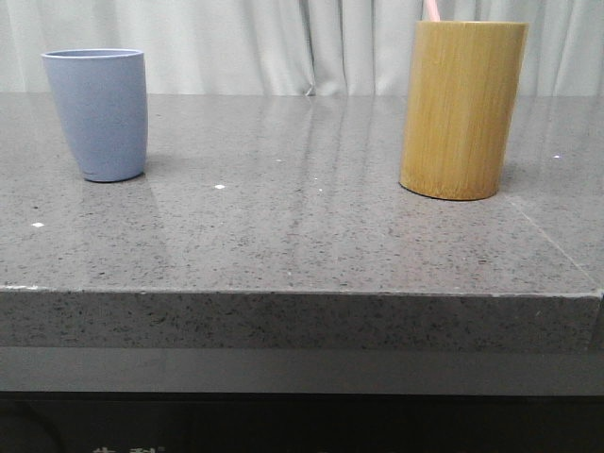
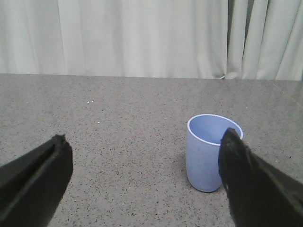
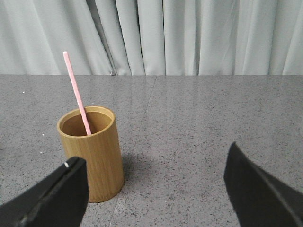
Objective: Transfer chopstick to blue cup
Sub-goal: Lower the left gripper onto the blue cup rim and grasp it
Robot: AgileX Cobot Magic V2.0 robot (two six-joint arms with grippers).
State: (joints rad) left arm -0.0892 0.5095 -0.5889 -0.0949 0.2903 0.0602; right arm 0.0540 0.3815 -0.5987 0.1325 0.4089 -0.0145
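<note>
The blue cup (image 1: 97, 111) stands upright at the far left of the grey table; it looks empty in the left wrist view (image 2: 207, 152). A pale pink chopstick (image 3: 76, 92) stands tilted in the bamboo holder (image 3: 92, 152); only its tip (image 1: 431, 9) shows in the front view, above the holder (image 1: 461, 109) at the right. My left gripper (image 2: 144, 142) is open and empty, short of the blue cup, which sits by one finger (image 2: 246, 175). My right gripper (image 3: 156, 161) is open and empty, short of the holder, which stands off to one side of its gap. Neither gripper shows in the front view.
The grey speckled table (image 1: 302, 217) ends in a front edge (image 1: 302, 293) near the camera. Pale curtains (image 1: 283, 42) hang behind the table's far edge. A seam in the tabletop (image 1: 557, 241) runs past the holder on the right.
</note>
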